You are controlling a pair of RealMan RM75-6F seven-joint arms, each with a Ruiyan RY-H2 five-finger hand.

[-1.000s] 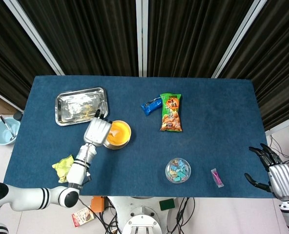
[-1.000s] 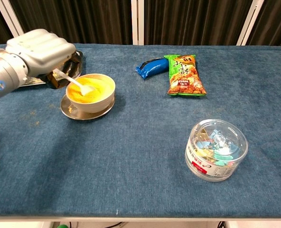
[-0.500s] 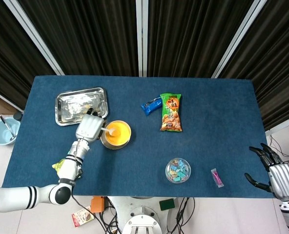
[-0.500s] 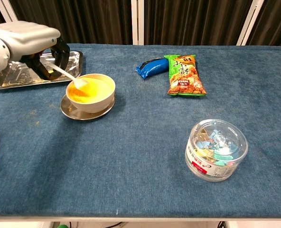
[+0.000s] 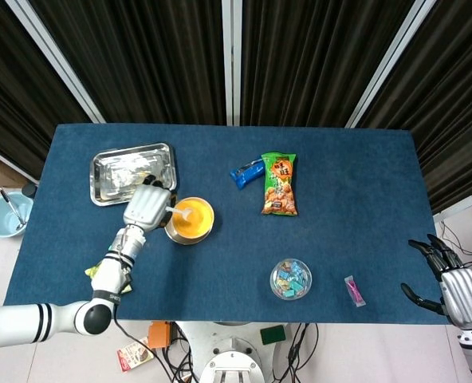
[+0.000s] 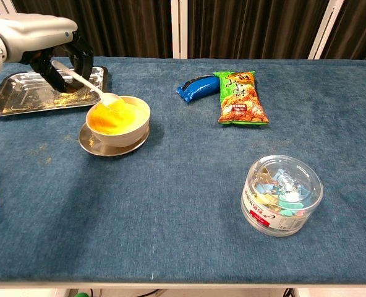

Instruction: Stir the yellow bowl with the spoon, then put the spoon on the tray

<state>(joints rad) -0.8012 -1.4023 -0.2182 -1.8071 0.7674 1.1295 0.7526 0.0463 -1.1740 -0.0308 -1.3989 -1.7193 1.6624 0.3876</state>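
left hand [image 6: 44,38]: clamped round the handle of the white spoon [image 6: 87,82], raised above the desk's far-left part, between tray and bowl
spoon: slopes down from the hand, its scoop at the yellow bowl's left rim, looks just clear of the contents
yellow bowl [image 6: 119,119]: on a metal saucer [image 6: 94,145], left half of the desk, near side of the tray; orange-yellow contents inside
tray [image 6: 13,99]: steel, far-left corner of the desk, just beside the bowl
right hand [image 5: 458,290]: off the desk's near-right corner, fingers spread, nothing in it
step: stirring seems finished, spoon on its way out to the tray
how to: lift the scoop fully over the rim, keep it level against drips, carry it the short way to the tray, lay it flat before letting go
risk: scoop catching the rim could tip the bowl on its saucer
hidden: finger contact on the handle covered by the hand's shell; left arm cut off in chest view; residue on the scoop too small to tell; tray contents glare, unclear
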